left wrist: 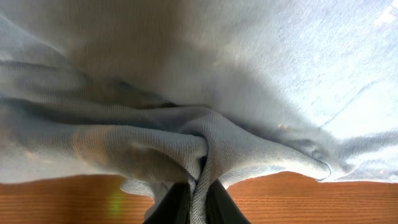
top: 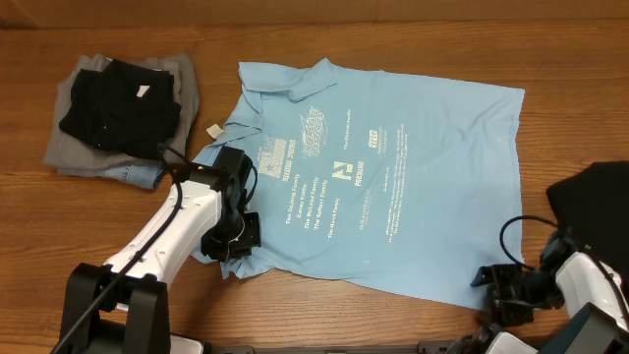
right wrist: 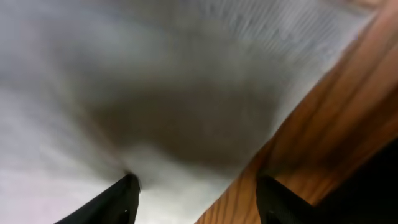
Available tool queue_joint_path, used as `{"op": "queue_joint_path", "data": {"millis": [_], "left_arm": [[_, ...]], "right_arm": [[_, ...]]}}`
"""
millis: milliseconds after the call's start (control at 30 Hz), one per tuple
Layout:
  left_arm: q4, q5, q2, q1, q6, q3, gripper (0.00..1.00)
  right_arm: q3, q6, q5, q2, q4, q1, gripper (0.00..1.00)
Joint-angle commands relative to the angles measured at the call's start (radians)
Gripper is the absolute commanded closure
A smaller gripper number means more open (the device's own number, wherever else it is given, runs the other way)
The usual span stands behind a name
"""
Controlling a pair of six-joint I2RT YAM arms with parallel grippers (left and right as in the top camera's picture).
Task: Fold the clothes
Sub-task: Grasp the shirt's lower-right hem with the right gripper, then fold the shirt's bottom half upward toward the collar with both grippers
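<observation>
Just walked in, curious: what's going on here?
Two robot arms are folding clothes. A light blue shirt lies spread on the wooden table. The left gripper is shut on bunched fabric at its near left edge; the right gripper stands open at the near right hem corner. A folded stack sits at the far left; a black garment lies at the right edge.

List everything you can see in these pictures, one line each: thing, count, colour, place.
shirt: one, light blue with white print, spread flat mid-table
black garment: one, black, top of the far-left pile
grey garment: one, grey, under the black one
denim piece: one, blue, bottom of the pile, edge showing
dark cloth: one, black, right edge of the table
table: one, brown wood, under everything
left tool: one, black, shut on the shirt's near-left edge
right tool: one, black, open at the shirt's near-right corner
</observation>
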Motion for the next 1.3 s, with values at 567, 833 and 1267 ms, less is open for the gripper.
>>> {"op": "queue_joint_path", "data": {"millis": [567, 833, 1267], "left_arm": [[0.007, -0.006, 0.005, -0.006, 0.030, 0.026, 0.88], [-0.062, -0.011, 0.005, -0.006, 0.054, 0.090, 0.90], [0.032, -0.109, 0.005, -0.006, 0.189, 0.217, 0.90]], "right_arm": [[0.023, -0.056, -0.025, -0.014, -0.003, 0.000, 0.96], [0.066, -0.127, -0.097, -0.047, -0.019, 0.000, 0.96], [0.174, -0.257, -0.129, -0.045, 0.071, 0.001, 0.96]]}}
